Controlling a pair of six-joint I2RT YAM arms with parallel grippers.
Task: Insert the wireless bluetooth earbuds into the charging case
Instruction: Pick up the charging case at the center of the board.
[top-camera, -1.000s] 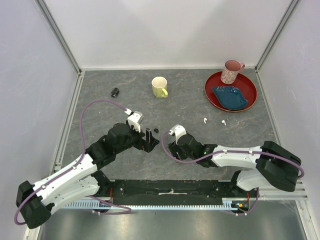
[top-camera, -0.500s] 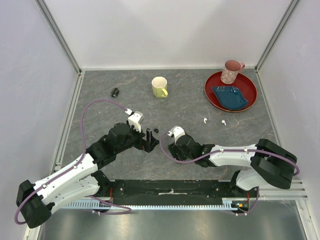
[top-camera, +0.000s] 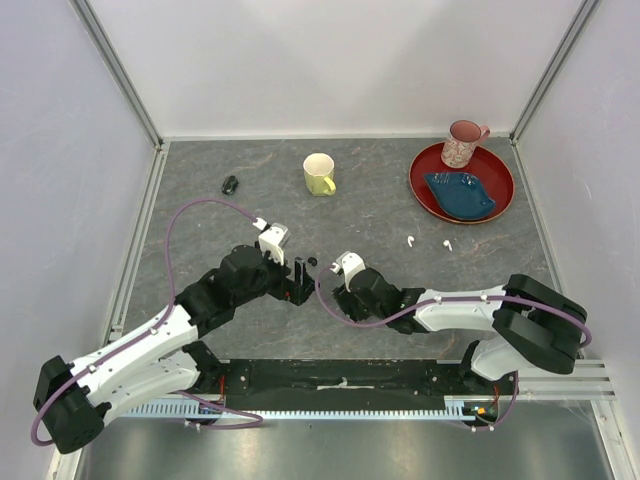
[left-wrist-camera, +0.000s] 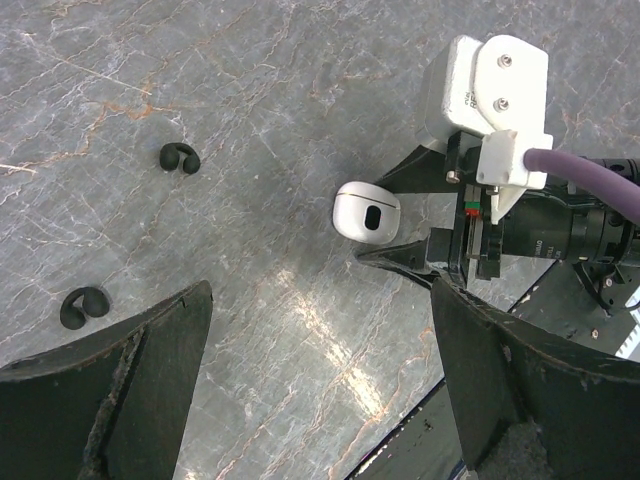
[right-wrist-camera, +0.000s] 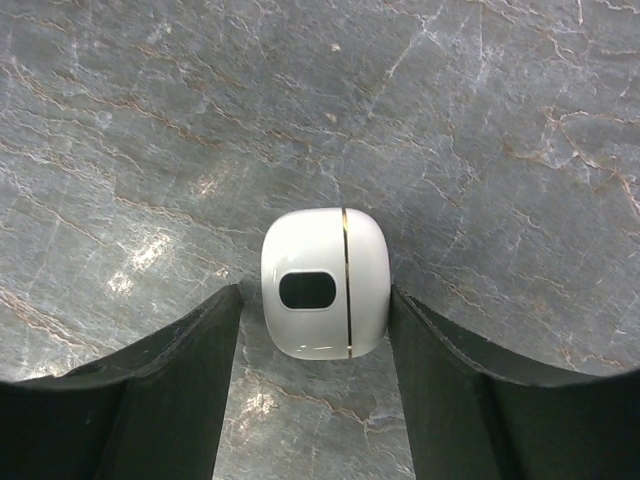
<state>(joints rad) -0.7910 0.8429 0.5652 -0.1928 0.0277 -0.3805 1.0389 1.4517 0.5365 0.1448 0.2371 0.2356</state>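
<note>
The white charging case (right-wrist-camera: 323, 283) lies closed on the grey table, dark oval facing up. My right gripper (right-wrist-camera: 316, 300) is open with one finger on each side of the case, the right finger nearly touching it. In the left wrist view the case (left-wrist-camera: 366, 211) sits at the tips of the right gripper. My left gripper (left-wrist-camera: 320, 300) is open and empty, just left of it. Two black earbuds (left-wrist-camera: 180, 157) (left-wrist-camera: 83, 306) lie loose beyond my left gripper. In the top view two white earbuds (top-camera: 410, 241) (top-camera: 447, 244) lie to the right, and both grippers (top-camera: 300, 283) (top-camera: 328, 290) meet mid-table.
A yellow mug (top-camera: 319, 173) stands at the back centre. A red plate (top-camera: 418, 180) at the back right holds a blue dish (top-camera: 460, 195) and a pink mug (top-camera: 463, 143). A small black object (top-camera: 230, 184) lies at the back left.
My right gripper has closed partway and now straddles the case. The left arm has barely moved.
</note>
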